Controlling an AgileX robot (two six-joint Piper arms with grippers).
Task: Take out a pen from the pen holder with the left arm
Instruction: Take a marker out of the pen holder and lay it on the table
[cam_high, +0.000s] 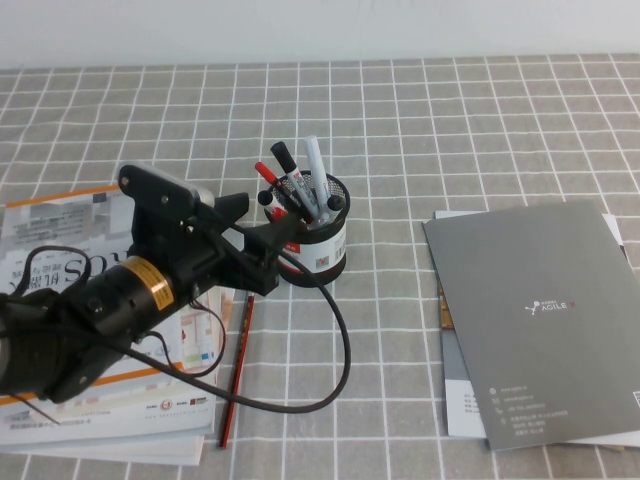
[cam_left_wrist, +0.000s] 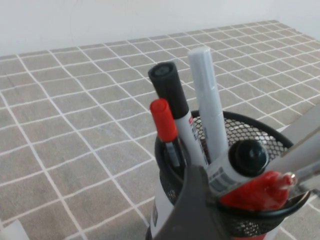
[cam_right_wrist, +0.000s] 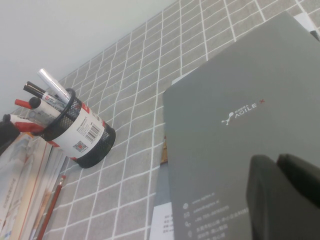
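The black mesh pen holder (cam_high: 318, 255) stands mid-table with several markers in it: a red-capped one (cam_high: 267, 174), a black-capped one (cam_high: 283, 157) and a grey one (cam_high: 314, 160). My left gripper (cam_high: 272, 240) is at the holder's near-left rim, open. In the left wrist view the holder's rim (cam_left_wrist: 235, 120) is close up. My left gripper (cam_left_wrist: 252, 172) has its dark finger (cam_left_wrist: 195, 210) and pale finger (cam_left_wrist: 300, 147) on either side of a leaning red marker (cam_left_wrist: 252, 192) and a black-capped marker (cam_left_wrist: 247, 157), not clamping them. My right gripper (cam_right_wrist: 279, 159) hangs shut over the grey brochure, away from the holder (cam_right_wrist: 80, 132).
A grey AgileX brochure (cam_high: 530, 320) lies on papers at the right. A stack of magazines (cam_high: 60, 240) lies under the left arm. A red pencil (cam_high: 238, 370) rests beside the stack. A black cable (cam_high: 335, 370) loops over the checked cloth in front of the holder.
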